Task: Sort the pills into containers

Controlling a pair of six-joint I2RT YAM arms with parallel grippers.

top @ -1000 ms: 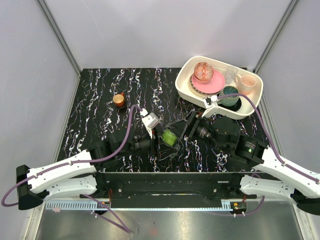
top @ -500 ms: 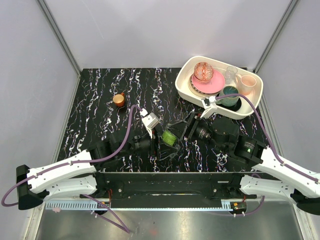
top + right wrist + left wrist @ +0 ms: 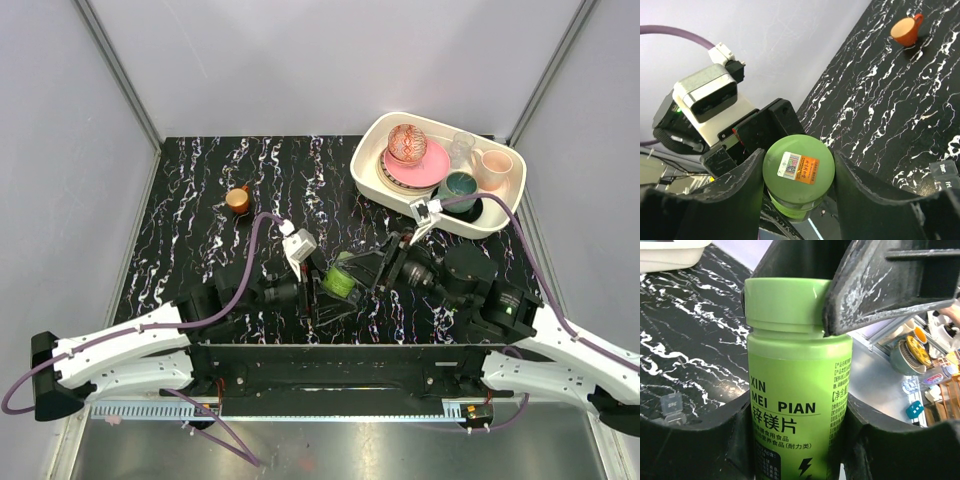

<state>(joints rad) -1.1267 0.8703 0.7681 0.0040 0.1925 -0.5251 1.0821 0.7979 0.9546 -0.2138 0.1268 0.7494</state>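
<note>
A green pill bottle (image 3: 340,277) is held off the table between the two arms. My left gripper (image 3: 797,415) is shut on the bottle's body (image 3: 795,390), below the cap. My right gripper (image 3: 799,157) comes in from the right, and its two fingers press on either side of the green cap (image 3: 799,170). One right finger (image 3: 875,285) lies against the cap in the left wrist view. A corner of the dark pill box (image 3: 946,176) shows on the table at the right wrist view's edge. No pills show.
An orange cup (image 3: 238,199) stands on the black marbled table (image 3: 200,240) at the far left. A white tub (image 3: 368,178) with plates, bowls and cups stands at the back right. A small clear flap (image 3: 671,405) lies on the table.
My right gripper has narrowed its fingers onto the bottle's cap. The left gripper has hardly moved with the bottle in it.
</note>
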